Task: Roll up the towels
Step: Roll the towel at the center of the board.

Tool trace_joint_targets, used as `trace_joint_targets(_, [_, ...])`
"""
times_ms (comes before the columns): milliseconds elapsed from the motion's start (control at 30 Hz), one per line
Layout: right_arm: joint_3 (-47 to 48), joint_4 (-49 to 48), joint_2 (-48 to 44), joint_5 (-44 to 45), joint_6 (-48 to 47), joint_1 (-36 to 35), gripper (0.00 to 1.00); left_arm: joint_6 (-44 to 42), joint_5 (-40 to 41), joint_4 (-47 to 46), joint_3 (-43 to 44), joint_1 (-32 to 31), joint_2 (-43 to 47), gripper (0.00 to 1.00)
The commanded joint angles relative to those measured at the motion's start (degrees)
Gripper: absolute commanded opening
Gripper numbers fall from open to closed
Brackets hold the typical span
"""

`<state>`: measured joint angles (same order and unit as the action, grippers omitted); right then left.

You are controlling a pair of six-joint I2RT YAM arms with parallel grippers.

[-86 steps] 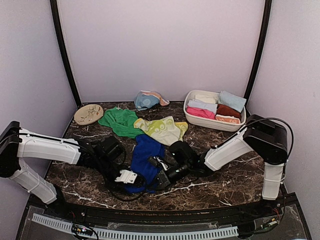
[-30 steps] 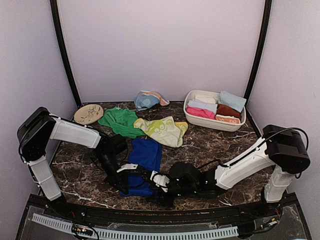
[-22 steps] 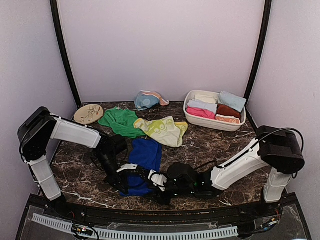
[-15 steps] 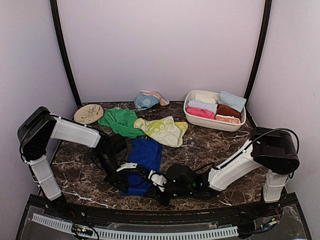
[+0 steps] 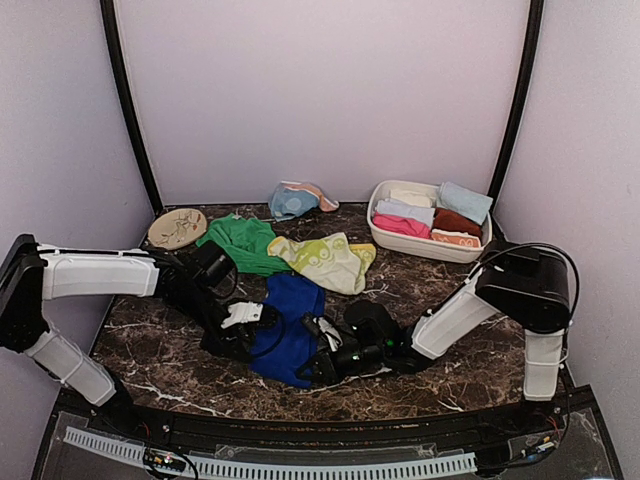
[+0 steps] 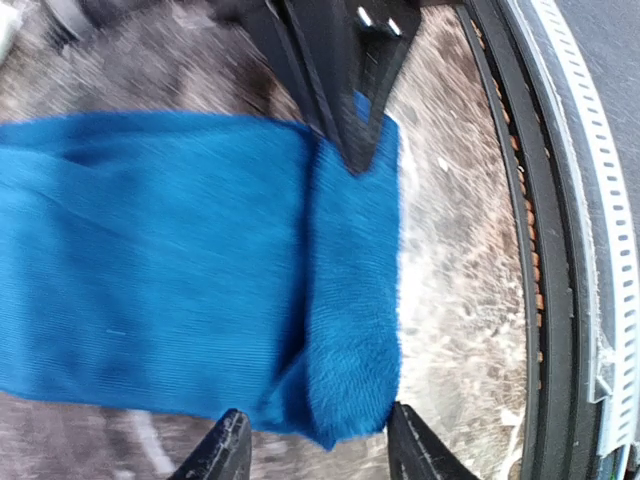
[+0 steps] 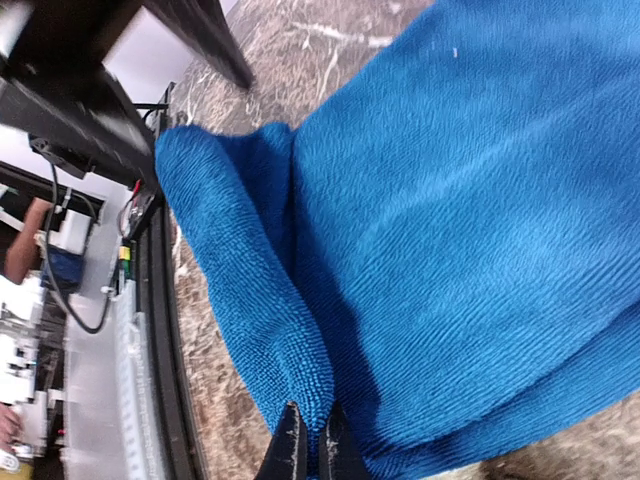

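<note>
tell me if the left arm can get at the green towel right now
Probably yes: the left gripper is open, gripping nothing, over the royal blue towel, and the green towel lies just beyond its wrist with nothing between.

The tan patterned disc (image 5: 177, 228) lies well behind and to the left of the left claw (image 5: 262, 318). The white oval basin (image 5: 400, 240) sits well behind and to the right of the right claw (image 5: 318, 358). The dark marbled tabletop (image 5: 450, 370) spreads under both claws. A white ribbed strip (image 5: 300, 466) runs along its near edge.
</note>
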<state>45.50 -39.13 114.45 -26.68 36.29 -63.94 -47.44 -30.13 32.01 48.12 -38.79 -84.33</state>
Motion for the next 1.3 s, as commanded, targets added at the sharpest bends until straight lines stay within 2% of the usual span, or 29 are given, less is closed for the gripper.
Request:
trace_joint_targets(0, [1.0,3.5,1.2,-5.3,5.2,0.9,0.0,-3.2,0.7,3.0,4.7,-1.0,2.0,0.46])
trace_joint_targets(300, [4.0,10.4,2.0,-6.1,5.2,1.6,0.0,-3.1,4.7,0.2,2.8,-11.2,1.7,0.43])
trace_joint_targets(467, [3.8,11.7,1.6,-5.9,5.8,1.9,0.0,-1.9,4.5,-1.3,2.1,-12.0,-0.2,0.4])
trace_joint_targets(667, [3.5,10.9,2.0,-6.8,7.4,2.3,0.0,-3.1,8.8,-5.7,-2.8,-12.0,-1.3,0.39])
trace_joint_targets(833, [4.6,12.8,2.9,-7.8,7.2,2.3,0.0,-2.4,8.2,-7.6,-3.8,-12.0,1.5,0.39])
trace_joint_targets(1100, [5.5,15.6,3.3,-8.6,6.5,2.7,0.0,-2.5,10.3,-5.8,0.3,-12.5,4.0,0.41])
trace_joint_targets(1167, [5.5,16.3,3.2,-8.6,6.3,2.7,0.0,-2.0,8.3,-3.3,2.8,-12.5,4.0,0.41])
trace_joint_targets(1267, [5.6,16.9,3.4,-8.7,6.0,2.9,0.0,-1.3,4.4,0.2,4.1,-13.7,3.6,0.3])
